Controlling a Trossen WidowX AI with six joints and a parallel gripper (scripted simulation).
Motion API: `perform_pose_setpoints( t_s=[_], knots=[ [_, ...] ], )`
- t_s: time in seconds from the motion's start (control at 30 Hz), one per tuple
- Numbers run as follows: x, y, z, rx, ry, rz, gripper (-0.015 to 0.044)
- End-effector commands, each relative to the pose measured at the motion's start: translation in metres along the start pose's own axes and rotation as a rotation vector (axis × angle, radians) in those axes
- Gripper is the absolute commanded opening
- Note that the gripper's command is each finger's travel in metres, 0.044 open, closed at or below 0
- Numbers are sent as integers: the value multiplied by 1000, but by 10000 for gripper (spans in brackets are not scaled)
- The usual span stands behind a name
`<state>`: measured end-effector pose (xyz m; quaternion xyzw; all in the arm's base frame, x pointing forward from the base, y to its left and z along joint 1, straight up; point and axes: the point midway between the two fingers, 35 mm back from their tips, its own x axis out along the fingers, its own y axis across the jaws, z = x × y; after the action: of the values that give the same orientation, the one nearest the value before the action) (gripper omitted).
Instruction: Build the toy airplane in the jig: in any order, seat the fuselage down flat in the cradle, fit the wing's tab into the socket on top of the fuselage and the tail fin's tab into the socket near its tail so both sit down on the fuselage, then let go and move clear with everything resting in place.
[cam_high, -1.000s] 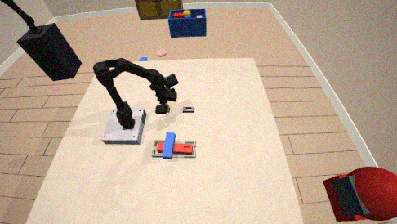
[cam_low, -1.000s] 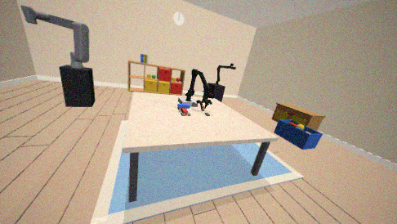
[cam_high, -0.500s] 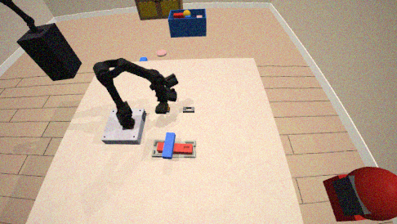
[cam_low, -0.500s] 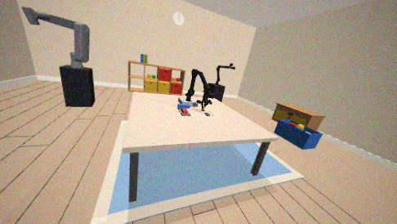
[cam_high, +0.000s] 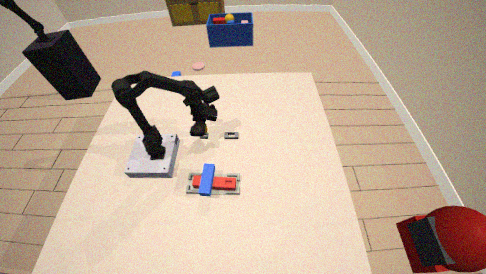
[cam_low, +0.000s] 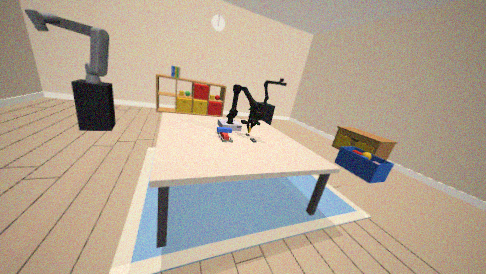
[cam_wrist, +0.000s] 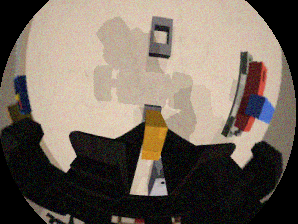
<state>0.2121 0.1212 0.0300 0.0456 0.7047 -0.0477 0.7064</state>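
Note:
The red fuselage (cam_high: 224, 183) (cam_wrist: 256, 79) lies lengthwise in the grey cradle jig (cam_high: 238, 191) (cam_wrist: 244, 63). The blue wing (cam_high: 207, 180) (cam_low: 224, 130) (cam_wrist: 260, 108) lies across the top of the fuselage; its tab is hidden. An open socket shows near one end of the fuselage. My gripper (cam_high: 201, 132) (cam_wrist: 151, 126) is shut on the yellow-orange tail fin (cam_low: 249, 131) (cam_wrist: 154, 142). The fin is upright at a small grey holder (cam_high: 204, 136) (cam_wrist: 152, 107), away from the jig. Its tab is hidden, and I cannot tell whether it still sits in the holder.
A second small grey holder (cam_high: 231, 135) (cam_low: 253, 140) (cam_wrist: 161, 53) with an empty square opening stands on the table beside the fin's holder. The arm's grey base block (cam_high: 150, 162) stands on the table to the left of the jig in the top view.

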Motion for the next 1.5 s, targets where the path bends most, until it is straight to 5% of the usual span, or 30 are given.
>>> perform_pose_setpoints(
  t_s=[0.0, 0.9, 1.47],
  knots=[
    [-16, 2, 2, 3, -5, 7, 0],
    [-101, -3, -5, 5, -10, 9, 0],
    [-99, -18, 21, 9, -14, 10, 0]
  ],
)
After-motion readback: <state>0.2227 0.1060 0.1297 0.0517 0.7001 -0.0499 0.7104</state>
